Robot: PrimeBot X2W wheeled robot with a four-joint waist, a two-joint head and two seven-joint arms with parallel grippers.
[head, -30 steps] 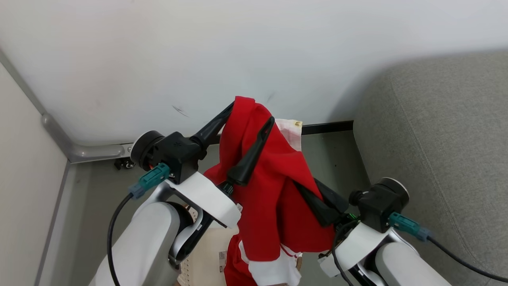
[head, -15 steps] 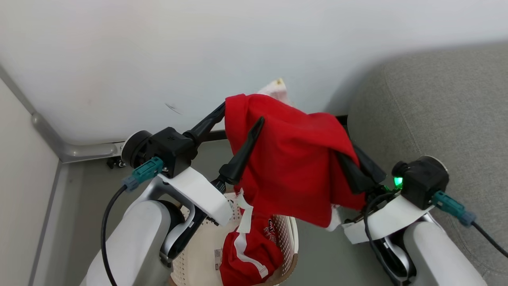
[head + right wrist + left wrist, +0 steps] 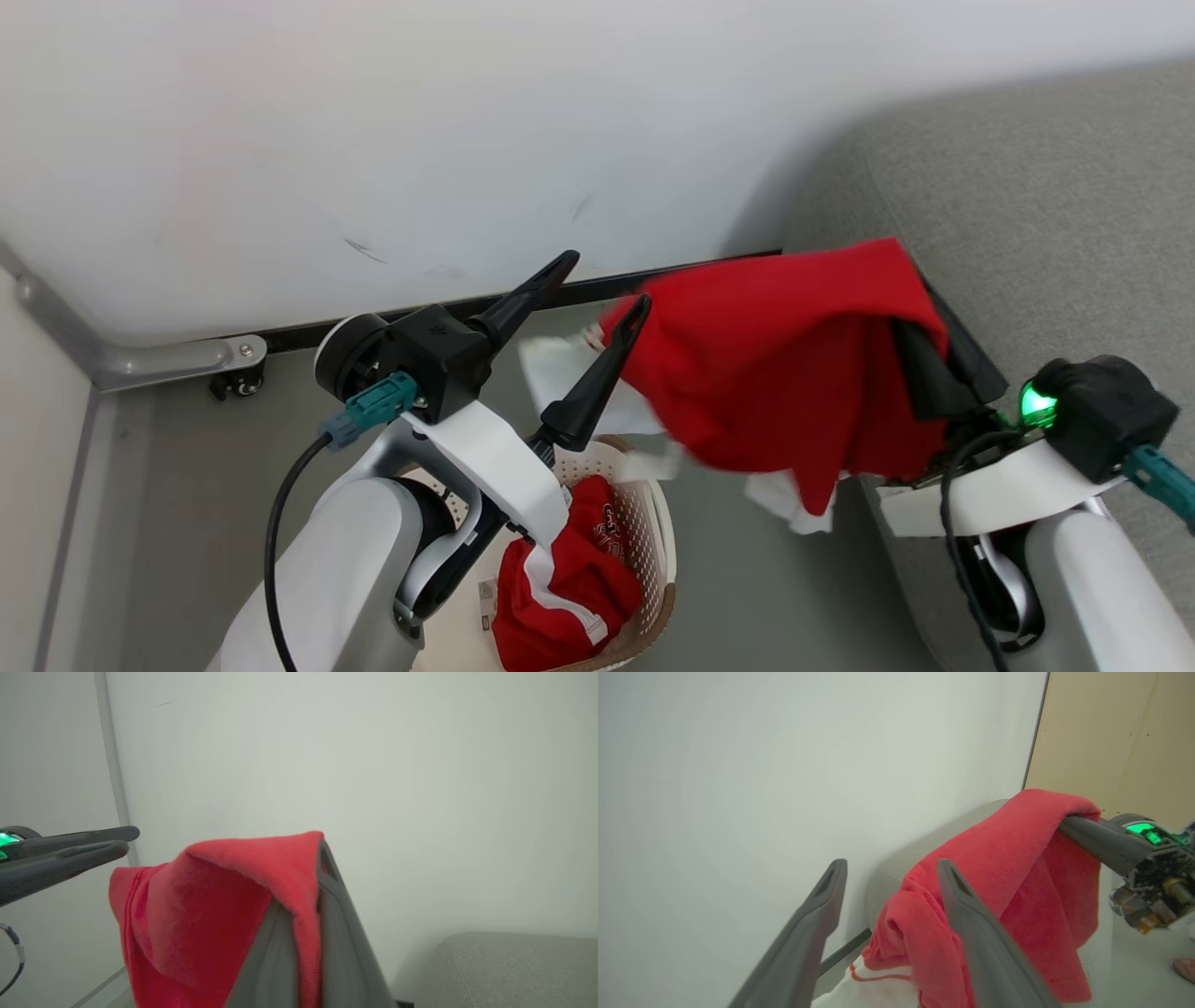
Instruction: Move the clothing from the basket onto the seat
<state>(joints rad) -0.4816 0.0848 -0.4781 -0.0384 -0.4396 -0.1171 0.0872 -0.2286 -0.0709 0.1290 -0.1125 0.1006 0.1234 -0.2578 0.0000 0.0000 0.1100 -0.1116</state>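
Big grey fabric sofa (image 3: pixel 1046 233) takes up my right side, rounded end against the white wall (image 3: pixel 373 112). The cream perforated plastic basket (image 3: pixel 651 523) with the brown rim sits on the floor (image 3: pixel 766 579) under my left arm, one red white-striped garment (image 3: pixel 560 597) bunched inside. Another red garment with white trim (image 3: pixel 784 373) hangs in the air at the sofa's edge, pinched tight in my right gripper (image 3: pixel 314 858). My left gripper (image 3: pixel 607 278) is spread wide with nothing between its fingers, just beside that cloth.
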